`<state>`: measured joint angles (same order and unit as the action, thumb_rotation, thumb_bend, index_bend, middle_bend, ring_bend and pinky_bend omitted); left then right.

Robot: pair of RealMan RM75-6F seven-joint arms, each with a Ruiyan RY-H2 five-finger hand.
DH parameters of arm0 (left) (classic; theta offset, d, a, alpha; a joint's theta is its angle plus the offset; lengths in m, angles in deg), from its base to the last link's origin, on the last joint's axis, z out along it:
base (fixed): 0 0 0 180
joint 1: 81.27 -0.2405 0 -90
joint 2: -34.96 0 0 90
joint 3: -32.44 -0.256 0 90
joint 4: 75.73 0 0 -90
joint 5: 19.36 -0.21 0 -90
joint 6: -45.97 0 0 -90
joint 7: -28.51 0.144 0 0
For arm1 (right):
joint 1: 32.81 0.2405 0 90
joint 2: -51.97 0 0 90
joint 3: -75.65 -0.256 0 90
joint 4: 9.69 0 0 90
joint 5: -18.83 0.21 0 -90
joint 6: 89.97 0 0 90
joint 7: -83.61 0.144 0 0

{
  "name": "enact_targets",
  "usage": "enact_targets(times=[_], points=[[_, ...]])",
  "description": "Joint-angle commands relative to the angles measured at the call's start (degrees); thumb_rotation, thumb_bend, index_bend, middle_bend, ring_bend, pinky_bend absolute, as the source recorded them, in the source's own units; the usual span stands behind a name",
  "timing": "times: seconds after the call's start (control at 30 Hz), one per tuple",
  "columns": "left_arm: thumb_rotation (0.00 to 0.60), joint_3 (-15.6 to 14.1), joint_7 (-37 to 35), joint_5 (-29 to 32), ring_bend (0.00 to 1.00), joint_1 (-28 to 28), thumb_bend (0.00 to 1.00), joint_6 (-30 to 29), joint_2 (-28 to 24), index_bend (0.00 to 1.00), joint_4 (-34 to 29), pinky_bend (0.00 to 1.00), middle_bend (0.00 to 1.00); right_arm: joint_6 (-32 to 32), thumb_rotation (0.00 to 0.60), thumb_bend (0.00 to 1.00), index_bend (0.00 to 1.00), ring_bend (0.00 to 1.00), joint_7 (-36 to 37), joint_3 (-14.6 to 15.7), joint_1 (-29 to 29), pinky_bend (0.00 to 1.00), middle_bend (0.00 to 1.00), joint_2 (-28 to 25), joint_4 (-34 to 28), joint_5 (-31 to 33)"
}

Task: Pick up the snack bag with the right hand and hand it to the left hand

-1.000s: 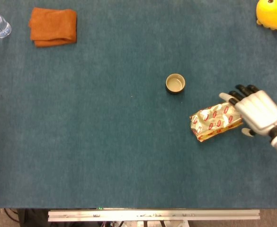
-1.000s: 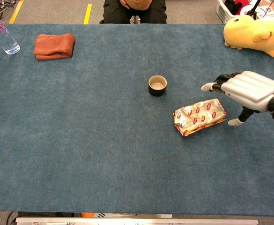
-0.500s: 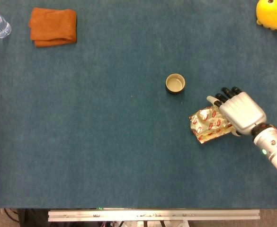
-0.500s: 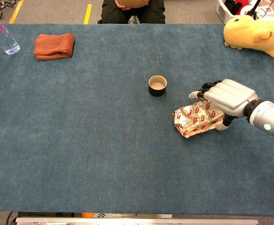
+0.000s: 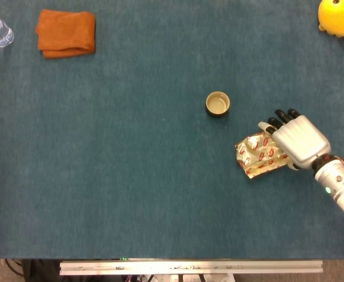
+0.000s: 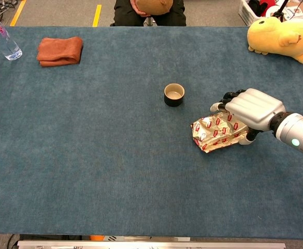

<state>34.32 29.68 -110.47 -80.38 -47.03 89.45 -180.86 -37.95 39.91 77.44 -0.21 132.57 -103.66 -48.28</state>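
Change: your right hand (image 6: 250,108) has barely shifted since a half-second ago, settling over the snack bag (image 6: 217,130).
Bottle, cloth: parked at the table's (image 6: 115,171) far left corner, out of your way.
Cup (image 6: 174,95): mid-table, just beside the bag.
Bag: flat, right of centre.
Fingers (image 5: 276,120): draped over the bag's right end, thumb low beside it; whether they're clamped, I cannot tell.
Left hand: unseen.

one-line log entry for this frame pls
phase: grasp | right hand: over right end of snack bag, grip unclear | bag: on table | left hand: out of view | handover: not yet done
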Motion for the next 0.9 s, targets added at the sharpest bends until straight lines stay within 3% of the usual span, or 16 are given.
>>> enact_targets(times=[0.03, 0.2, 0.33, 0.67, 0.9], points=[[0.600, 0.0, 0.0, 0.0, 0.17, 0.0, 0.25, -0.1, 0.0, 0.30, 0.0, 0.26, 0.23, 0.1, 0.600, 0.01, 0.21, 0.14, -0.2, 0.3, 0.1, 0.22, 0.26, 0.6, 0.4, 0.5], [0.600, 0.0, -0.2, -0.1, 0.17, -0.1, 0.25, -0.1, -0.1, 0.30, 0.0, 0.26, 0.23, 0.4, 0.600, 0.03, 0.25, 0.14, -0.8, 0.7, 0.5, 0.22, 0.27, 1.5, 1.1, 0.9], [0.600, 0.0, -0.4, -0.1, 0.17, -0.3, 0.25, -0.4, -0.1, 0.30, 0.1, 0.26, 0.23, 1.0, 0.600, 0.15, 0.33, 0.15, -1.3, 0.5, 0.8, 0.23, 0.31, 2.4, 1.7, 1.4], [0.600, 0.1, -1.1, 0.0, 0.17, -0.5, 0.25, -0.6, -0.1, 0.30, 0.7, 0.26, 0.23, 4.2, 0.600, 0.30, 0.48, 0.26, -3.0, 0.9, 0.7, 0.30, 0.40, 4.3, 3.2, 0.4], [0.600, 0.3, -1.3, 0.0, 0.17, -0.4, 0.25, -0.4, -0.3, 0.30, 0.9, 0.26, 0.23, 6.3, 0.600, 0.38, 0.58, 0.35, -0.9, 1.0, -0.1, 0.42, 0.47, 3.9, 2.9, -1.9]])
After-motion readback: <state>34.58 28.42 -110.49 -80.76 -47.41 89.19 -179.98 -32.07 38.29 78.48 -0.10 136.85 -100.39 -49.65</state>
